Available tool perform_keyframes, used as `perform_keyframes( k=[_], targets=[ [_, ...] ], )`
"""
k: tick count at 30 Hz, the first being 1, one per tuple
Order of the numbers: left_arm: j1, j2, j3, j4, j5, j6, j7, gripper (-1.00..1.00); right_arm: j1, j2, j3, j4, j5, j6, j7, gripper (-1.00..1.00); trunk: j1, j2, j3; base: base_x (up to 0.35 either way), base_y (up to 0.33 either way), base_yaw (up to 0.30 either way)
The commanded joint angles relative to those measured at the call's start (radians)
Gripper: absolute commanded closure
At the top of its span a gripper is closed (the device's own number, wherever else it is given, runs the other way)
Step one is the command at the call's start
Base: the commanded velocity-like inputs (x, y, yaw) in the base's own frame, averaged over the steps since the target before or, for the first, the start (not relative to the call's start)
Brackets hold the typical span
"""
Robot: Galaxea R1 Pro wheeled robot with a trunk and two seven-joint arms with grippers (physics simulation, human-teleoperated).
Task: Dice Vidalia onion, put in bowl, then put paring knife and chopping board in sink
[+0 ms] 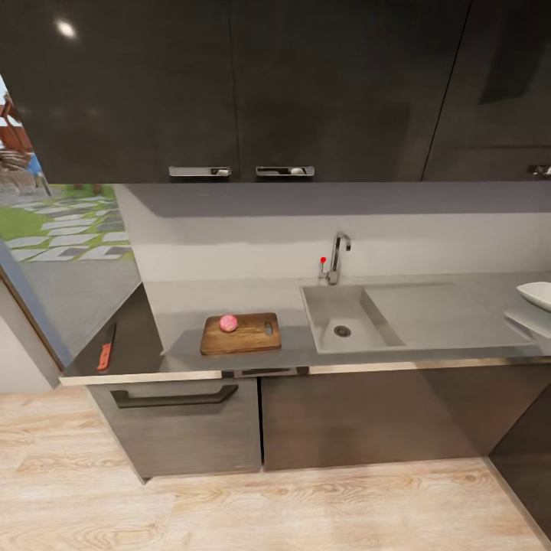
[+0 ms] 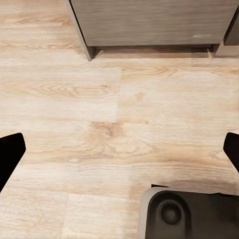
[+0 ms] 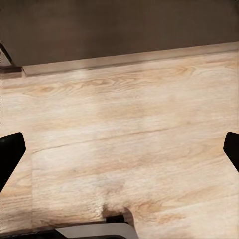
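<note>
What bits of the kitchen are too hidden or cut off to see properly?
- Bowl, head view: cut off by the picture's right edge.
- Knife, head view: too small to make out the blade's edge.
- Onion on the board: too blurred to tell if cut.
- Left pincer, right pincer: all but the finger tips cropped at the edges.

L gripper [image 2: 119, 149] and R gripper [image 3: 119, 149], jaws spread wide, nothing between the fingers, just bare wood floor [image 2: 99, 99] below. Ahead of both: lower cabinets [image 2: 149, 22] block the way. Robot base [image 2: 189, 214] sits behind and to the right of L claw.
</note>
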Motion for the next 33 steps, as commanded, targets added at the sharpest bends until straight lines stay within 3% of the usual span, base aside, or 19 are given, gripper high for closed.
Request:
perform_keyframes(
  k=[1,22,33],
  targets=[
    [0.0,0.001,-0.009,-0.002,0.004,-0.001,0.008,-1.0,0.0,-0.001,0.009,-0.002,-0.004,-0.001,-0.008,-1.0,0.0,-0.001,-0.001,0.0,0.0,0.0],
    [0.0,0.001,-0.009,-0.002,0.004,-0.001,0.008,-1.0,0.0,-0.001,0.009,-0.002,-0.005,-0.001,-0.009,-1.0,0.0,-0.001,-0.001,0.0,0.0,-0.004],
    [0.0,0.001,-0.009,-0.002,0.004,-0.001,0.008,-1.0,0.0,-0.001,0.009,-0.002,-0.005,-0.001,-0.009,-1.0,0.0,-0.001,0.005,0.0,0.0,-0.22]
  ],
)
